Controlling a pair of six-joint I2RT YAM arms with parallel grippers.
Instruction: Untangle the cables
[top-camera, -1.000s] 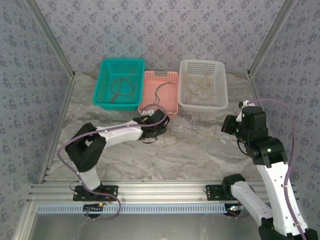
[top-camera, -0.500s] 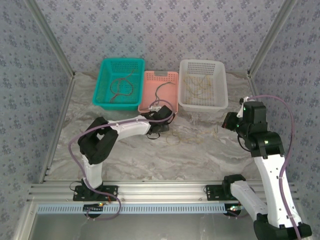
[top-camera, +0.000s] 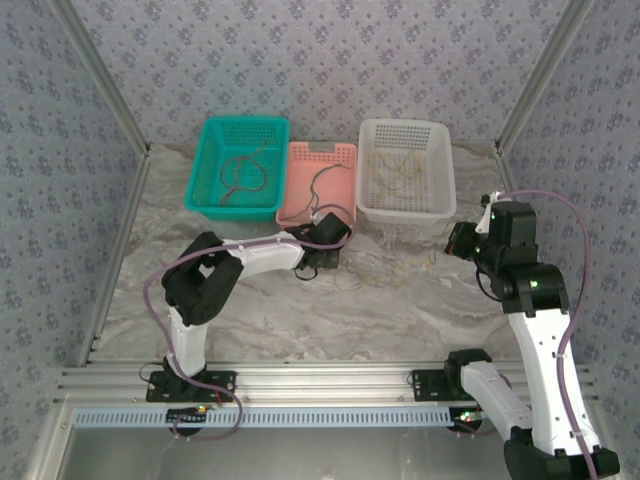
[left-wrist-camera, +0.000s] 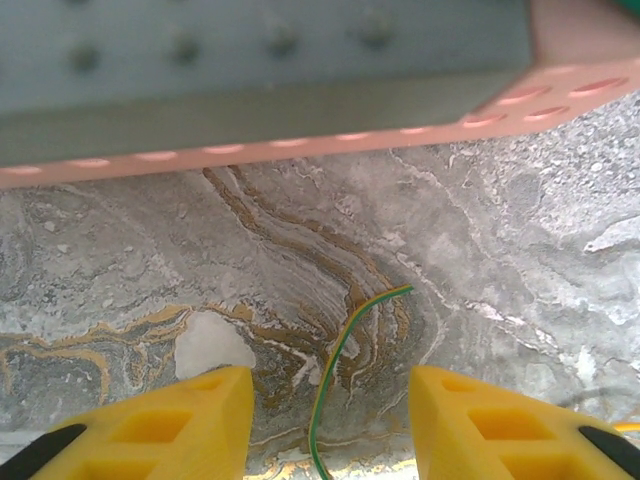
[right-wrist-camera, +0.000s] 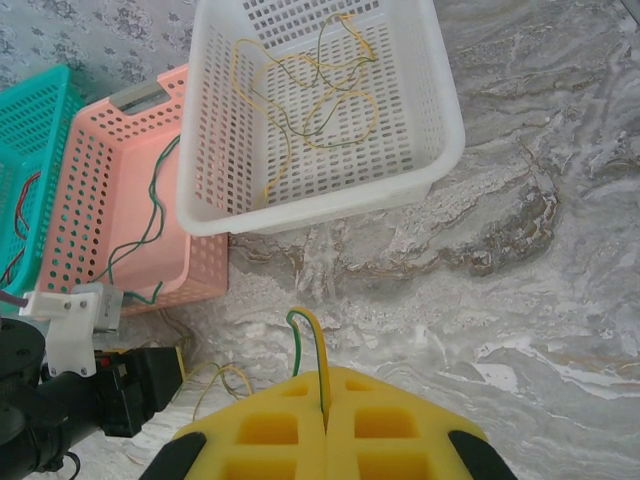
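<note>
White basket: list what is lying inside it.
Inside the white basket lie thin yellow and green cables, loosely looped over one another on its perforated floor. Its near wall hides the floor strip right behind it; nothing else shows inside.

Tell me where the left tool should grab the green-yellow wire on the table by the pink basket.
Probably grip the wire on its straight stretch between the open left tool fingers, descending from above: it lies flat on the table, free end curving toward the pink basket.
</note>
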